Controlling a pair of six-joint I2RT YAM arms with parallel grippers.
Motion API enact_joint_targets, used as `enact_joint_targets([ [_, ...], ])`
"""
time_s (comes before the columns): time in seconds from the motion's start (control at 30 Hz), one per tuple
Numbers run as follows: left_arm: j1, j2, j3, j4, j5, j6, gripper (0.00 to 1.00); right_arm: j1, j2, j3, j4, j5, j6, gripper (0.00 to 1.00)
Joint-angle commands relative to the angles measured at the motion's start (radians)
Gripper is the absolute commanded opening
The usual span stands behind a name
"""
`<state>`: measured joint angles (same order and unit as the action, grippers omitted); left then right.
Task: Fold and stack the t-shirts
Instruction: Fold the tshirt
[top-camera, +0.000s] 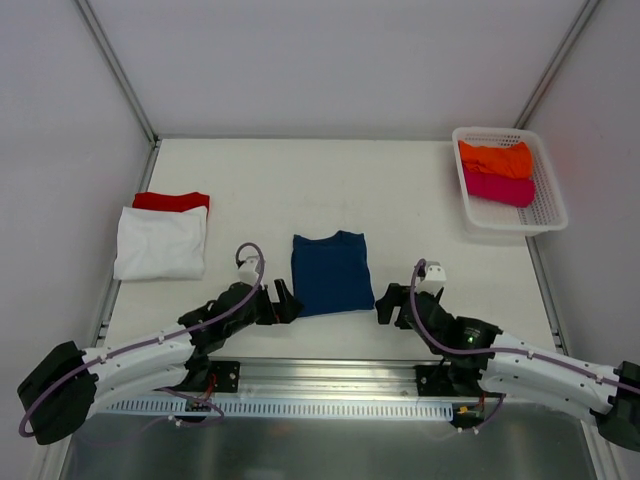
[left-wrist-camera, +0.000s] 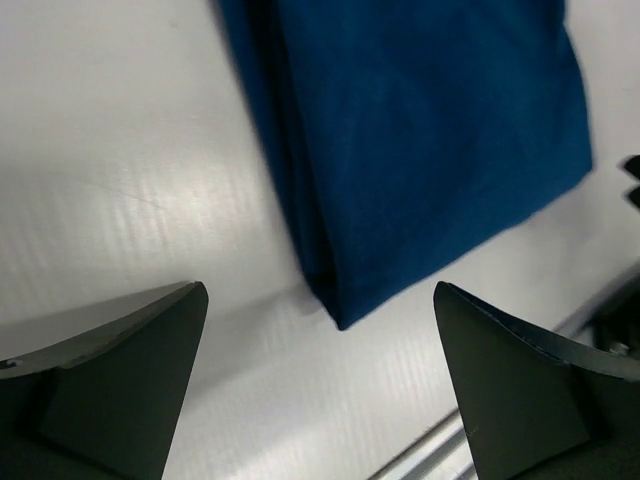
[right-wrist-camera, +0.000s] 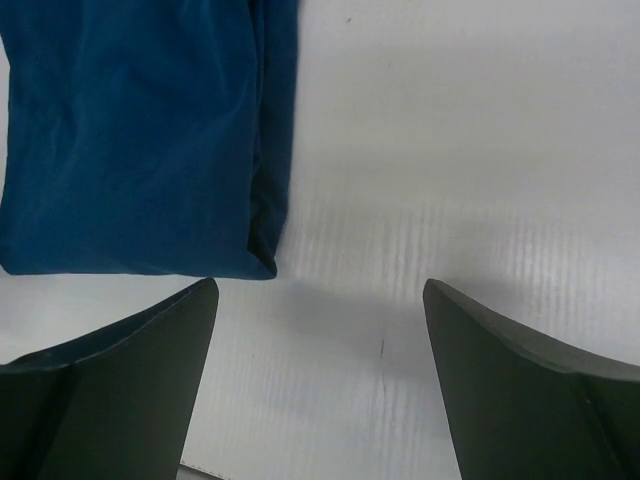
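A navy blue t-shirt (top-camera: 331, 273) lies folded flat in the middle of the table, its near corners showing in both wrist views (left-wrist-camera: 420, 130) (right-wrist-camera: 130, 140). My left gripper (top-camera: 283, 303) hovers open just off its near left corner, nothing between the fingers (left-wrist-camera: 320, 300). My right gripper (top-camera: 389, 304) stands open off the near right corner, also empty (right-wrist-camera: 320, 295). At the left, a folded white t-shirt (top-camera: 160, 243) lies over a red one (top-camera: 172, 201). Orange (top-camera: 495, 158) and magenta (top-camera: 497, 187) t-shirts sit crumpled in the basket.
The white mesh basket (top-camera: 545, 205) stands at the far right of the table. A metal rail (top-camera: 330, 375) runs along the near edge between the arm bases. Grey walls with metal posts enclose the table on three sides.
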<state>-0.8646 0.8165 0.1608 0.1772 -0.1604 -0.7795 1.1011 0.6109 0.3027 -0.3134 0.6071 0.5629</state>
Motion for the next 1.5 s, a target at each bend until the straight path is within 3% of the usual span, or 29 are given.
enact_joint_targets([
  [0.0,-0.005,-0.028,-0.101,0.249,0.140,-0.093,0.99,-0.004,-0.051,-0.063,0.210,-0.066,0.043,0.88],
  [0.2,0.001,-0.040,-0.208,0.418,0.182,-0.130,0.99,-0.027,-0.073,-0.158,0.306,-0.101,0.055,0.92],
  [0.53,0.001,0.105,-0.179,0.476,0.197,-0.153,0.99,-0.078,0.039,-0.215,0.510,-0.148,0.068,0.93],
  [0.7,0.001,0.138,-0.081,0.285,0.165,-0.142,0.99,-0.109,0.105,-0.214,0.605,-0.174,0.054,0.93],
  [0.93,0.003,0.110,-0.040,0.192,0.104,-0.087,0.99,-0.170,0.197,-0.203,0.701,-0.257,0.043,0.93],
  [1.3,0.019,0.363,-0.012,0.459,0.206,-0.124,0.99,-0.204,0.489,-0.114,0.901,-0.374,0.037,0.94],
  [1.47,0.021,0.391,0.000,0.459,0.213,-0.121,0.99,-0.204,0.590,-0.096,0.994,-0.415,0.052,0.94],
])
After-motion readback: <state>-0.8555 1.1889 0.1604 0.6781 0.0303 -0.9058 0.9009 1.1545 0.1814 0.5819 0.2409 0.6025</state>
